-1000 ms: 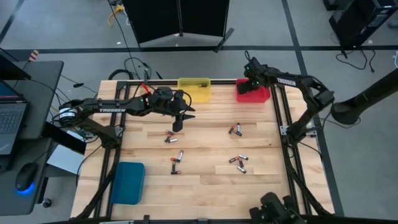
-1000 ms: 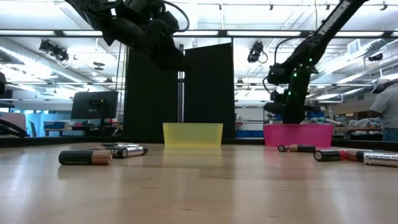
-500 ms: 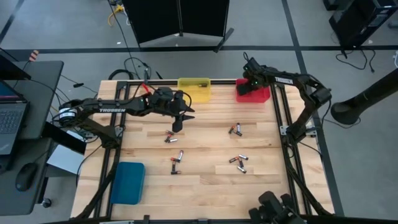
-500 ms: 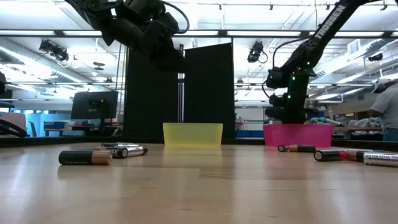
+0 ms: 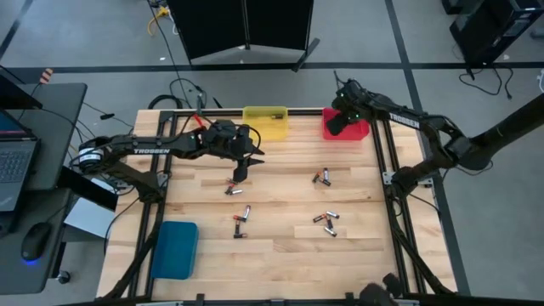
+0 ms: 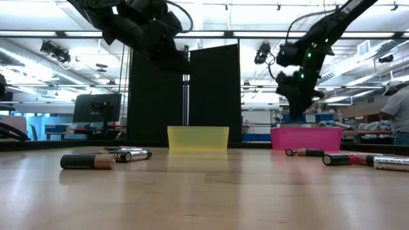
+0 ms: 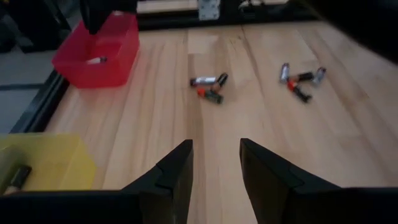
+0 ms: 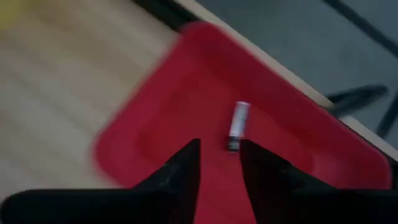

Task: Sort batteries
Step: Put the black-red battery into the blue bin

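Several small batteries lie on their sides on the wooden table: a group [image 5: 232, 187] below my left gripper, three more [image 5: 240, 223] nearer the near edge, a group of three at the middle and a cluster [image 5: 325, 223] nearer. My left gripper [image 5: 241, 168] hovers open above the table's left middle; its wrist view shows open fingers [image 7: 216, 174] over bare wood. My right gripper [image 5: 337, 124] hangs open above the red bin [image 5: 355, 129]. One silvery battery [image 8: 236, 126] lies on the red bin's floor, just beyond the fingers [image 8: 219, 168]. Another battery [image 7: 18, 176] lies in the yellow bin [image 5: 265, 123].
The yellow bin and the red bin stand at the table's far edge. A blue bin [image 5: 176, 248] sits at the near left corner. Black frame rails [image 5: 384, 174] run along the table's sides. In the low view a person [image 6: 396, 115] shows far right in the room.
My right gripper has risen from inside the red bin to well above its rim, and the arm behind it has swung outward to the right. The left arm has kept still.
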